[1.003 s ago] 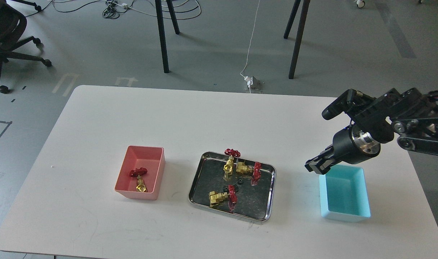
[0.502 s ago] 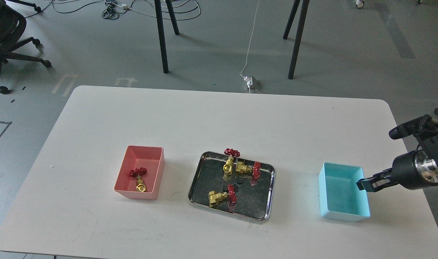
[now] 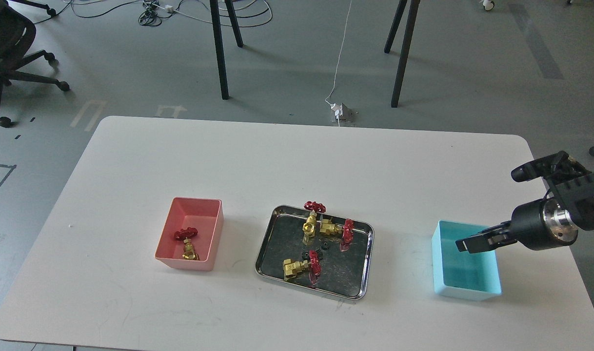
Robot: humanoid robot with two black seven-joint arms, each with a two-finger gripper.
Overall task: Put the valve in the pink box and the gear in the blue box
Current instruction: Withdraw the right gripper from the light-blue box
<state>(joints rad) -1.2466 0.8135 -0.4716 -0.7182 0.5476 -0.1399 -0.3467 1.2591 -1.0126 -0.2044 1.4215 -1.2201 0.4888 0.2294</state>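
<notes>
One valve [image 3: 186, 242] lies in the pink box [image 3: 185, 263] at the left. Three more valves [image 3: 312, 218] [image 3: 334, 228] [image 3: 301, 265] lie in the steel tray [image 3: 267, 243] at the middle. Tiny black gears [image 3: 325, 245] [image 3: 306, 255] lie among them on the tray. The blue box [image 3: 439, 265] stands at the right, and the part of its floor that shows is bare. My right gripper [image 3: 465, 243] comes in from the right and hovers over the blue box's far half. Its fingers are dark and too close together to tell apart. My left gripper is out of view.
The white table [image 3: 277, 161] has rounded corners and ends just right of the blue box. Beyond its far edge are black table legs [image 3: 219, 48], cables with a power block [image 3: 340, 113], and an office chair [image 3: 9, 53] at the far left.
My right gripper swung from the blue box's far left corner out past its right side, then came back left, so it is now over the box. Boxes, tray and parts have not moved.
</notes>
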